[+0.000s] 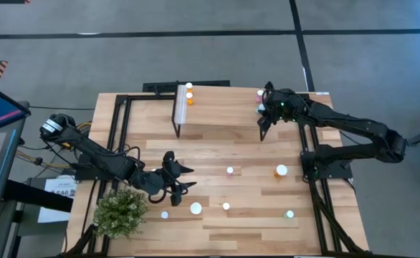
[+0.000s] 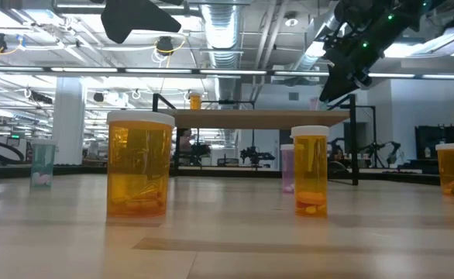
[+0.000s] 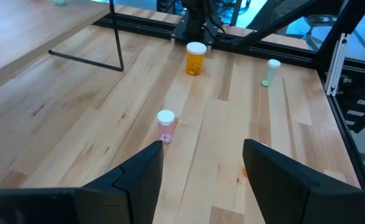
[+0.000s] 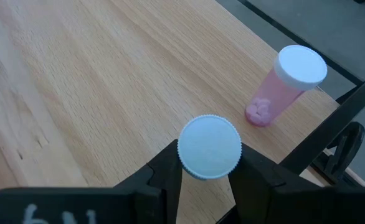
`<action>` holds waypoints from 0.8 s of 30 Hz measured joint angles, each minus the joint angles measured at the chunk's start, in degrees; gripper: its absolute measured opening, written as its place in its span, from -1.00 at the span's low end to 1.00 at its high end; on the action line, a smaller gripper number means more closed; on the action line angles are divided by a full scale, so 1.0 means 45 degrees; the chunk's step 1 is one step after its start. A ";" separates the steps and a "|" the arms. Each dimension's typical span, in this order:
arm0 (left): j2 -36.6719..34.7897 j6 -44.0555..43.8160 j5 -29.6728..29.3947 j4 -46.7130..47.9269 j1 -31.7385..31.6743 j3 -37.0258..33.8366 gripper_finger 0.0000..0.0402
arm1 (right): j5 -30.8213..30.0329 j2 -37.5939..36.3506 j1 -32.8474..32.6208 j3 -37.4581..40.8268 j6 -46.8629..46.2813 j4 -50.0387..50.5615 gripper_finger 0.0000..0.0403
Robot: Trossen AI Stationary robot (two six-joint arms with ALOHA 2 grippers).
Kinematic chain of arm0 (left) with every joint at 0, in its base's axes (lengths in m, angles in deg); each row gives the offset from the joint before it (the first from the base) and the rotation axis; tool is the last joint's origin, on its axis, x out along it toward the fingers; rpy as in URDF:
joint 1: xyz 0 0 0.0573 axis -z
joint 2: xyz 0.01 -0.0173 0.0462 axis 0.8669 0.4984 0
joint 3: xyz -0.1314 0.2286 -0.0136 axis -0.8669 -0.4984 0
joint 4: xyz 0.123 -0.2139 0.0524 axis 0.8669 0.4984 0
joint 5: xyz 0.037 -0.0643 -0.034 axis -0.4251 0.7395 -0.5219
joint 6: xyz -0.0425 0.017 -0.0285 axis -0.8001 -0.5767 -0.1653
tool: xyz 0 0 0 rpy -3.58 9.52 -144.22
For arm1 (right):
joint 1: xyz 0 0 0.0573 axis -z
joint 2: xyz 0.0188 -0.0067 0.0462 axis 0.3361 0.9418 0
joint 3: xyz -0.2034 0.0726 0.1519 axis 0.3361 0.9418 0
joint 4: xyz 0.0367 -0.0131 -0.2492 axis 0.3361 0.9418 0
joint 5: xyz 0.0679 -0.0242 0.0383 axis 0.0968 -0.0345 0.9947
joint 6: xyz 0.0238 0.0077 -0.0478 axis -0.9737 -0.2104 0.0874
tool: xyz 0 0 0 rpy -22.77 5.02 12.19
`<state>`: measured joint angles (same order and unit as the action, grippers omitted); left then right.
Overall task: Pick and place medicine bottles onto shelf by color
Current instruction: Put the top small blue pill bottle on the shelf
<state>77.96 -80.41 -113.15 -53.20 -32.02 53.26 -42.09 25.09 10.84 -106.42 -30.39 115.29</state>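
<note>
The left gripper [image 1: 179,178] hangs released over the wooden desk [image 1: 253,222] at about 8 o'clock. At 12 o'clock stands the shelf [image 1: 221,107]. At its 2 o'clock end the right gripper [image 4: 205,171] grasps an upright white-capped bottle [image 4: 209,146], just beside an upright pink bottle [image 4: 282,84].

Grey floor [image 1: 217,18] crossed by dark lines surrounds the table [image 1: 253,222]. Beyond it, an open ceiling shows silver ducts [image 2: 219,31] and strip lights [image 2: 80,70].
</note>
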 joint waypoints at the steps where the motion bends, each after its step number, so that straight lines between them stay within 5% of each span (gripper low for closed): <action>1: 0.0000 0.0000 0.0000 0.0000 0.0002 0.0000 0.04 | 0.0000 0.0000 0.0000 0.0000 0.0000 -0.0004 -0.31; 24: 0.0000 0.0000 -0.0005 0.0000 -0.0002 0.0000 0.04 | -0.0017 0.0003 0.0000 0.0005 0.0000 -0.0019 -0.32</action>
<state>77.96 -80.41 -113.17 -53.20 -32.03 53.26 -42.17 25.10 10.84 -106.40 -30.39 115.21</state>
